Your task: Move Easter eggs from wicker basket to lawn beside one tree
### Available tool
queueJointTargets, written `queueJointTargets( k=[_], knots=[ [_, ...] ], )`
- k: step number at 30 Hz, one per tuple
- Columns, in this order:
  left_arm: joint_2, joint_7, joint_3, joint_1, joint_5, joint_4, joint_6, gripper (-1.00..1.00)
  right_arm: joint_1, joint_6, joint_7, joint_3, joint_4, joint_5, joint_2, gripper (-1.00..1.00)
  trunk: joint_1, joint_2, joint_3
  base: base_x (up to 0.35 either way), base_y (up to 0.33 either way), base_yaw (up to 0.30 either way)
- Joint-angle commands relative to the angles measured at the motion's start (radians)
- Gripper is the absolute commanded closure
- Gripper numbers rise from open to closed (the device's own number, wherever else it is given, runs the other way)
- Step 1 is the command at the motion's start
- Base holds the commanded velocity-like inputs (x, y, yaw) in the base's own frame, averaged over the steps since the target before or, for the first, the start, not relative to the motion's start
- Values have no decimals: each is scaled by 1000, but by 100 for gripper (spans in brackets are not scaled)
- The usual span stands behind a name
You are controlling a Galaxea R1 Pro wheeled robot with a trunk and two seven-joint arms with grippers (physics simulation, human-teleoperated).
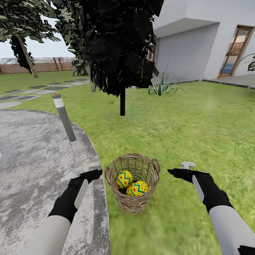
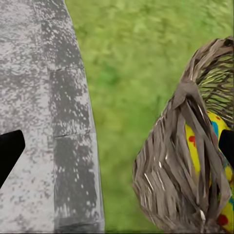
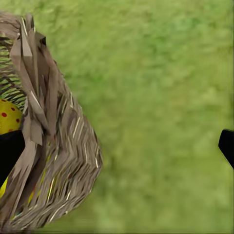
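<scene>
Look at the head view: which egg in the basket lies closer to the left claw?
The egg on the basket's patio side, nearer the left claw. The other egg lies toward the right claw.

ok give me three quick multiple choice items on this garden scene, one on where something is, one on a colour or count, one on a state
1. Where does the wicker basket stand?
A. on the grey stone patio
B. on the lawn beside the patio's edge
C. under the house door

2. What colour are the zigzag bands on the Easter eggs?
A. blue
B. green
C. white

3. What is the right gripper doing?
A. gripping an egg
B. gripping the basket's handle
C. held empty beside the basket

Answers: 1 B, grass surrounds the basket's base, the stone patio alongside. 2 A, blue bands on yellow shells. 3 C, nothing sits between its fingers.
</scene>
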Motion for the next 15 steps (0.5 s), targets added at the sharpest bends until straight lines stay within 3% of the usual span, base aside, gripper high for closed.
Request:
queueJointTargets(
  k=[1,6,15],
  knots=[
    [-1,0,2,5,8,-3,11,-100,0,7,8,-1,-2,0,-1,-100,0,0,-1,0,0,0],
    [-2,-6,0,15,5,-6,39,-100,0,9,9,-1,-2,2,-3,-100,0,0,-1,93,-201,0],
    [-3,-7,2,15,9,-34,89,-100,0,10,7,-2,-3,2,-3,-100,0,0,-1,247,-248,0]
  ],
)
